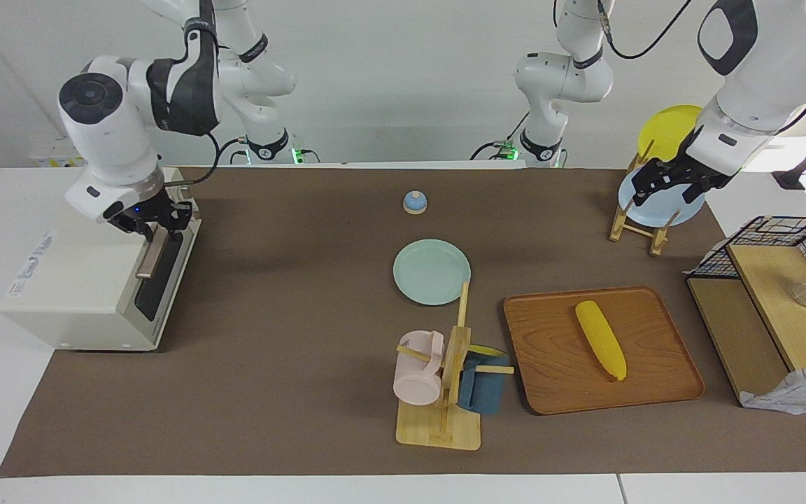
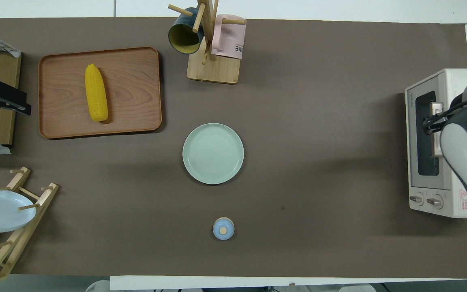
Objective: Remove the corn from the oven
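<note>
The yellow corn (image 1: 600,338) lies on the wooden tray (image 1: 557,392), out in the open; it also shows in the overhead view (image 2: 96,97). The cream-white oven (image 1: 88,280) stands at the right arm's end of the table with its dark glass door shut. My right gripper (image 1: 154,225) is at the oven's tan bar handle (image 1: 148,260). My left gripper (image 1: 662,183) hangs open and empty in the air by the wire basket (image 1: 637,224), apart from the corn.
A green plate (image 1: 432,271) and a small blue lidded pot (image 1: 415,202) sit mid-table. A mug tree (image 1: 445,392) with a pink and a blue mug stands beside the tray. The plate rack holds a blue and a yellow plate. A black wire basket (image 1: 788,238) sits on wooden boards.
</note>
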{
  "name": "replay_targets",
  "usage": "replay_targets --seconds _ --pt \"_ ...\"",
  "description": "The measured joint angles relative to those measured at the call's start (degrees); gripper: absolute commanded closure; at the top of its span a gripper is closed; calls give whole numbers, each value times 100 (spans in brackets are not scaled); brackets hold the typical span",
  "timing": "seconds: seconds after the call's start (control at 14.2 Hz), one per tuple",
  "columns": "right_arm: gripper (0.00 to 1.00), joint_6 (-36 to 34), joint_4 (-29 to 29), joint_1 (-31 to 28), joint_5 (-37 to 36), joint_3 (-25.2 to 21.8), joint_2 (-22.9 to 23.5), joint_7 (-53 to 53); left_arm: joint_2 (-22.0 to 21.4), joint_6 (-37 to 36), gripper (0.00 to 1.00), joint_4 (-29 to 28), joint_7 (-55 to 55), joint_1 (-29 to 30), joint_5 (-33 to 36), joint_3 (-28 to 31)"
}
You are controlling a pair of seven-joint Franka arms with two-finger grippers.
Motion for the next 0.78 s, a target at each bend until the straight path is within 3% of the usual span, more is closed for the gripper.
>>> replay_targets --seconds 0.14,0.42,0.78 --pt "0 -351 386 -43 468 1 -210 -7 0 0 0 0 0 0 0 0" --pt "0 -1483 1387 -63 624 2 -199 226 0 0 0 0 0 0 0 1" --pt "0 -1730 1667 -96 586 -1 69 274 0 0 0 0 0 0 0 1"
